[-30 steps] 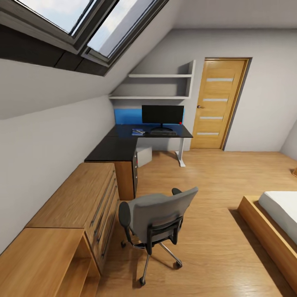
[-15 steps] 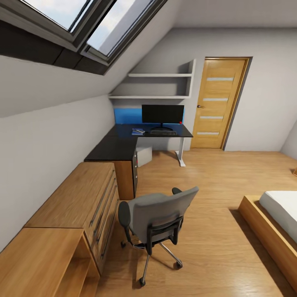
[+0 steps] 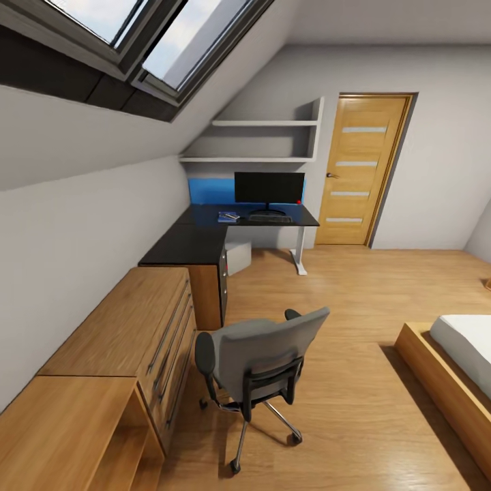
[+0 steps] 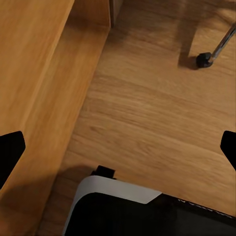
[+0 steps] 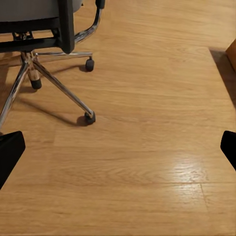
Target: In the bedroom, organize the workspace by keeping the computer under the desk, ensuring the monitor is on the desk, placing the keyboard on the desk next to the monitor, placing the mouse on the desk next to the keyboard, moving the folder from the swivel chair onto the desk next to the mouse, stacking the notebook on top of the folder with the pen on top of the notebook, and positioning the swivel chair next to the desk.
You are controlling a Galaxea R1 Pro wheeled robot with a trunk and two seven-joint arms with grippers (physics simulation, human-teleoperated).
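Left pincer (image 4: 118, 147): fingertips are showing as dark wedges at opposite edges of the left wrist view, spread wide, released, gripping nothing. It is hanging over the wooden floor (image 4: 147, 113) beside a light wooden shelf unit (image 4: 34, 73); one chair castor (image 4: 204, 60) is showing near the frame edge.

Right pincer (image 5: 118, 147): fingertips likewise lying at opposite edges, released, with only floor between them. The chrome star base and castors of the swivel chair (image 5: 44, 59) are standing just beyond it.

Head view, nearest first: the swivel chair (image 3: 262, 354) is standing on the floor with its grey back turned toward the camera, just beside a wooden chest of drawers (image 3: 129, 327), well apart from the far end of the bench (image 3: 198, 242). A bed (image 3: 457, 368) is sitting low at the right.

Further off, the L-shaped black bench is running along the sloped wall. The computer (image 3: 239, 258) is sitting under it. On the far section the monitor (image 3: 269, 188) is standing upright, the keyboard (image 3: 270, 220) lying just in front of its foot. Left of the keyboard a small blue item, the folder (image 3: 228, 217), is lying with something on it; too small to tell what.

Behind: wall shelves (image 3: 262, 140), a wooden door (image 3: 361, 170), a skylight (image 3: 150, 41) overhead.
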